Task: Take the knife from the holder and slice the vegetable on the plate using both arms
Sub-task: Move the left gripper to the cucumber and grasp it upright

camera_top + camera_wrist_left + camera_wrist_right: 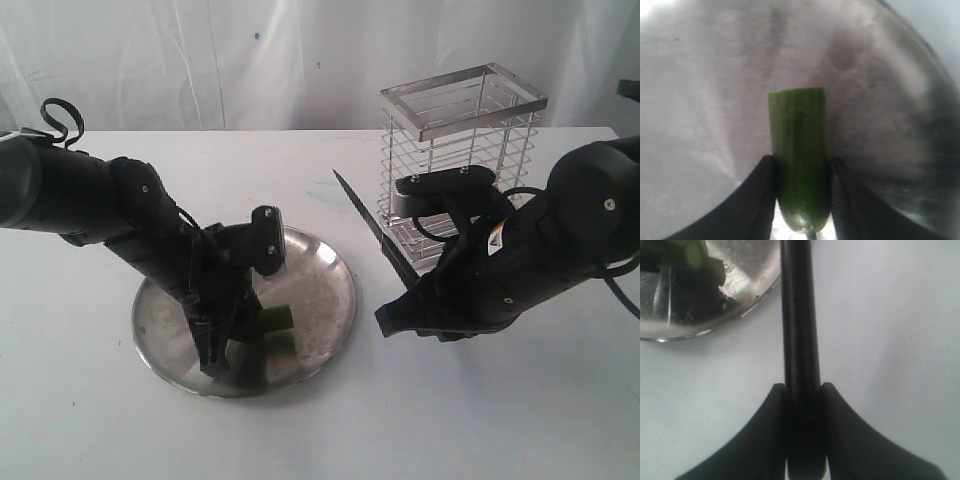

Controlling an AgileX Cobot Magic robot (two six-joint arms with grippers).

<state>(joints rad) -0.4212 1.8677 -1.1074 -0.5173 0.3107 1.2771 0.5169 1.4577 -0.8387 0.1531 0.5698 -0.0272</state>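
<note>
On the white surface (500, 420), the holder (460, 150) stands behind your right claw (802, 390), clamped on the knife (372, 225) beside the plate (325, 270). Your left claw (801, 167) pinches the vegetable (799, 145) on the plate; the left wrist view shows its cut end.

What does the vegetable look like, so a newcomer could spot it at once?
Find the large round steel plate on the white table, left of the wire holder. On it, between the fingers of the left pincer, lies the vegetable: a short dark green piece with one flat cut end, the only green thing among black and silver.
</note>
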